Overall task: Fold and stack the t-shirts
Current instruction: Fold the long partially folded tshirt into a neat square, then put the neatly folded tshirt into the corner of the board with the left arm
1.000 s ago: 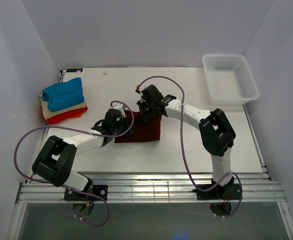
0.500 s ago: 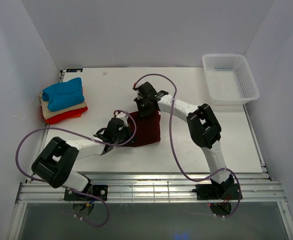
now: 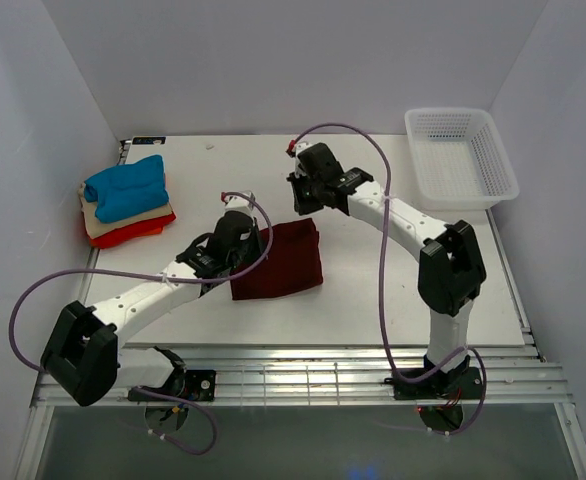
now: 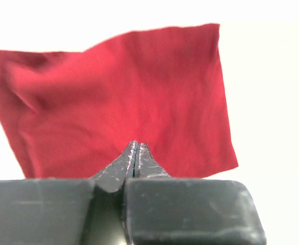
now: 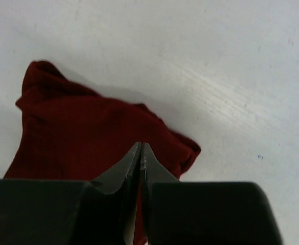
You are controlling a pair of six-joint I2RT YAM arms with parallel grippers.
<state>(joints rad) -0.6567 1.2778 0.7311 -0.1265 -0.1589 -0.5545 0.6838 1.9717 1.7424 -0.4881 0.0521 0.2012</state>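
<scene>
Top external alone shows the t-shirt stack (image 3: 125, 192); wrist views show left claw (image 4: 135, 146), right claw (image 5: 141, 148) closed

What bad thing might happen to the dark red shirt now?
The maroon t-shirt has a bunched corner by the right gripper, so its fold may slip open when lifted. The left gripper sits at its edge with a purple cable looping over it, which might drag the cloth. The blue t-shirt topping the stack looks lumpy, so another could slide off.
</scene>
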